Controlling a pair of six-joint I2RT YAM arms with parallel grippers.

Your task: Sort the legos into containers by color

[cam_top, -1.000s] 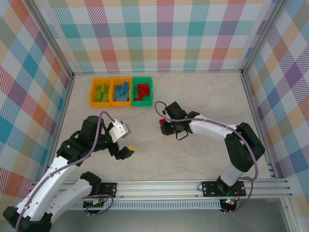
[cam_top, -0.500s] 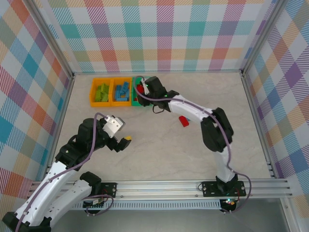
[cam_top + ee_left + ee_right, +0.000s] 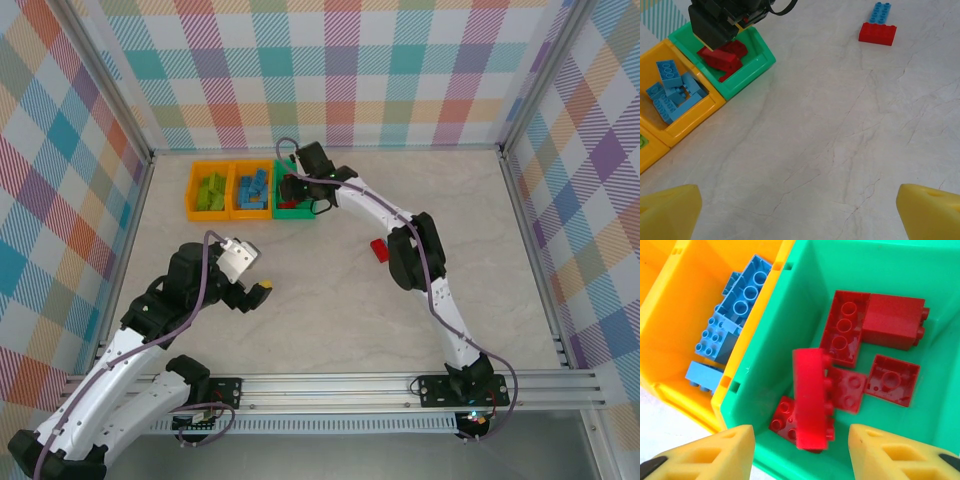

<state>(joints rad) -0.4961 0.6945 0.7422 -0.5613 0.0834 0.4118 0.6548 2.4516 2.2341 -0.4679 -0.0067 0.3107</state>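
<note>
My right gripper (image 3: 800,452) hangs open over the green container (image 3: 790,305). A long red lego (image 3: 812,397) lies loose between its yellow fingers (image 3: 715,455), clear of both pads, on top of several other red legos (image 3: 892,320). Light blue legos (image 3: 742,295) fill the orange container (image 3: 685,315) beside it. From above, the three containers sit in a row: orange with lime green legos (image 3: 210,190), orange with blue (image 3: 251,190), and green (image 3: 296,208). My left gripper (image 3: 800,215) is open over bare table. One red lego (image 3: 877,33) and one blue lego (image 3: 880,12) lie on the table.
The right arm (image 3: 400,235) stretches diagonally across the table towards the containers, passing close to the loose red lego (image 3: 379,249). Checked walls enclose the table on three sides. A metal rail (image 3: 400,385) runs along the near edge.
The right arm swung from mid-table to the green container with a red lego, then its jaws opened and let it go. The left gripper shifted slightly.
</note>
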